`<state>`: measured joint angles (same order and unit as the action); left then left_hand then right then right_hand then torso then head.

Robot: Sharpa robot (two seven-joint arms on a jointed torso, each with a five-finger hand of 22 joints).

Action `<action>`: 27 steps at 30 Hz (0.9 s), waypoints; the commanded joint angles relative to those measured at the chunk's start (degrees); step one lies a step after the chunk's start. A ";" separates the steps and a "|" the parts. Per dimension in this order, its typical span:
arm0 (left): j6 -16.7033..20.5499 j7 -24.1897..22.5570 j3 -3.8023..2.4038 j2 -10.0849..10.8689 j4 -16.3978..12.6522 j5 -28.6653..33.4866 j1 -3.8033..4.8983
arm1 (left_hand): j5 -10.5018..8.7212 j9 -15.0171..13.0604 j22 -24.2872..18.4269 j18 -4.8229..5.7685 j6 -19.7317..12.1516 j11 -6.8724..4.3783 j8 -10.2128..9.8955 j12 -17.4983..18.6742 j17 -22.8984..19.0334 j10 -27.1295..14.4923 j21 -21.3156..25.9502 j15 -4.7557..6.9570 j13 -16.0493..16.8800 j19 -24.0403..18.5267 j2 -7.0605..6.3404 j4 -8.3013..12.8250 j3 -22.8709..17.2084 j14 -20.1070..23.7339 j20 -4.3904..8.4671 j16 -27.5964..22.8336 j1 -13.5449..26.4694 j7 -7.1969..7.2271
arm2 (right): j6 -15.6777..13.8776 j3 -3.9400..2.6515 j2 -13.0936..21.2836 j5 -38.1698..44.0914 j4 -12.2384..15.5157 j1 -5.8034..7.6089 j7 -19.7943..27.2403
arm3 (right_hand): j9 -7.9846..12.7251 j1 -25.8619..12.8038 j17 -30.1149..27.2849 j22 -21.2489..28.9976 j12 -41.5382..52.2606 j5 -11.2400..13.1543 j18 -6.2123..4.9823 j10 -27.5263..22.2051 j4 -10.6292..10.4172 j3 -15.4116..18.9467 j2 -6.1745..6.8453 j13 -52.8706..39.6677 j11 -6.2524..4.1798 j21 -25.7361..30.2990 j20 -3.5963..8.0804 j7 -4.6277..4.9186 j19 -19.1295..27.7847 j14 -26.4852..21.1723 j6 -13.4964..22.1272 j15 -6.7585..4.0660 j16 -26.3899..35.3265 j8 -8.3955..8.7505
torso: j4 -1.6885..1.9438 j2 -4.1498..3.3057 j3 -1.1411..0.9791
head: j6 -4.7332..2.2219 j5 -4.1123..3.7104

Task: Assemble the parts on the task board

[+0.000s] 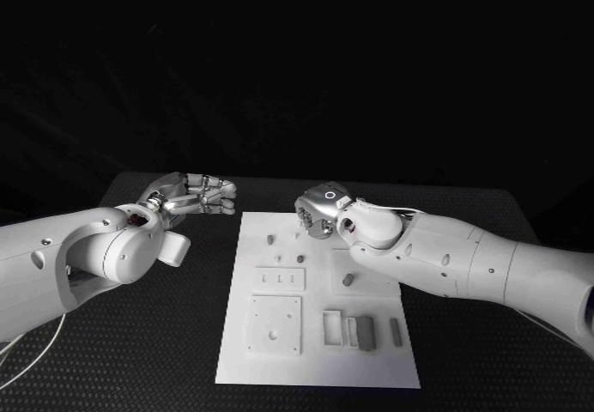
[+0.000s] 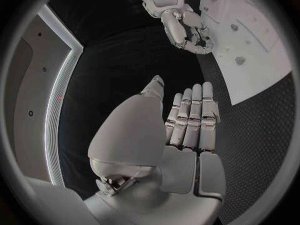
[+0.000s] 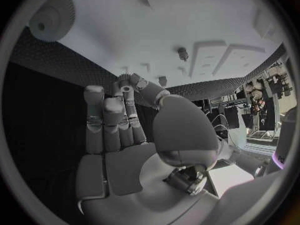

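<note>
The white task board lies in the middle of the black table. Small grey parts lie on its far half: one near the left edge, two side by side, another further right. My left hand hovers over the table just off the board's far left corner; its fingers are straight and together and it holds nothing. My right hand rests at the board's far edge, its fingers mostly extended and holding nothing. One part lies on the board beside them.
On the board's near half there are a square plate, a small rectangular block and several upright slots. Black textured table surrounds the board. The right hand appears by the board in the left wrist view.
</note>
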<state>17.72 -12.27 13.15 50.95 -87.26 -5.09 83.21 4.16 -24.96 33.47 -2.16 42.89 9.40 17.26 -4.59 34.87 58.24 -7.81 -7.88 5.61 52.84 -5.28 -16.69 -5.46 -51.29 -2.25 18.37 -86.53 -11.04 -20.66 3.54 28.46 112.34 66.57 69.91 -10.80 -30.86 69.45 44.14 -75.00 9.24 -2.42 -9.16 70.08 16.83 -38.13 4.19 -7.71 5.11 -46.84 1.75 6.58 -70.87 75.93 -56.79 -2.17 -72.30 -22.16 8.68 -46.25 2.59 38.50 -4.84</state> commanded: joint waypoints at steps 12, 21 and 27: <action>-0.61 -0.49 -0.08 -0.82 0.23 -0.13 0.16 | -0.26 0.08 -0.04 -1.08 -0.20 0.35 -0.33 0.45 0.07 0.02 0.26 -0.20 -0.12 0.21 0.04 0.02 0.30 -0.17 -0.05 -0.24 0.64 -0.43 | -1.28 -0.02 -4.09 0.67 -4.80 -0.13 0.11 | -0.07 -0.13 -0.11 -1.20 0.28 -0.31 -5.84 4.15 -0.03 -0.43 0.52 -1.80 -2.19 -0.26 -0.05 -0.06 -0.35 -0.99 -0.33 -1.31 -0.28 -0.07 | 0.06 -0.09 -0.03 | -0.02 0.41; -0.64 -0.49 -0.09 -1.05 0.37 -0.13 0.17 | -0.26 0.11 -0.05 -1.08 -0.22 0.36 -0.35 0.48 0.10 0.02 0.29 -0.20 -0.13 0.22 0.03 0.02 0.28 -0.18 -0.06 -0.28 0.67 -0.45 | -0.69 0.02 -5.85 0.68 -7.03 -0.49 0.38 | -0.08 -0.13 -0.13 -1.19 0.26 -0.31 -5.84 4.15 -0.02 -0.49 0.53 -1.86 -2.19 -0.32 -0.05 -0.06 -0.34 -1.00 -0.33 -1.32 -0.33 -0.03 | -0.04 -0.13 -0.02 | 0.00 0.78; -0.73 -0.46 -0.09 -1.14 0.27 -0.13 0.17 | -0.26 0.12 -0.05 -1.08 -0.22 0.37 -0.36 0.50 0.11 0.02 0.30 -0.20 -0.13 0.22 0.03 0.02 0.28 -0.18 -0.06 -0.31 0.69 -0.46 | -0.09 0.10 -5.83 0.76 -7.60 -0.70 0.17 | -0.08 -0.15 -0.15 -1.19 0.24 -0.31 -5.84 4.13 -0.03 -0.53 0.51 -1.90 -2.19 -0.35 -0.06 -0.05 -0.33 -1.01 -0.32 -1.31 -0.36 0.01 | 0.12 -0.12 0.01 | 0.21 0.99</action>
<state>17.71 -12.28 13.12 49.81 -86.83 -5.09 83.26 4.17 -24.92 33.48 -2.15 42.89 9.40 17.26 -4.37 34.91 58.24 -7.81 -7.88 5.57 52.84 -5.27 -16.69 -5.46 -51.29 -2.25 18.37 -86.54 -11.04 -21.38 3.64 22.58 112.34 59.04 69.25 -10.69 -30.84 68.78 44.08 -74.99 9.33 -2.66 -9.16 70.27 16.83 -38.45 4.86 -8.52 4.93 -46.83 1.62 6.56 -70.96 75.93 -56.75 -2.17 -72.28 -22.11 8.74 -46.36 2.58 38.58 -3.98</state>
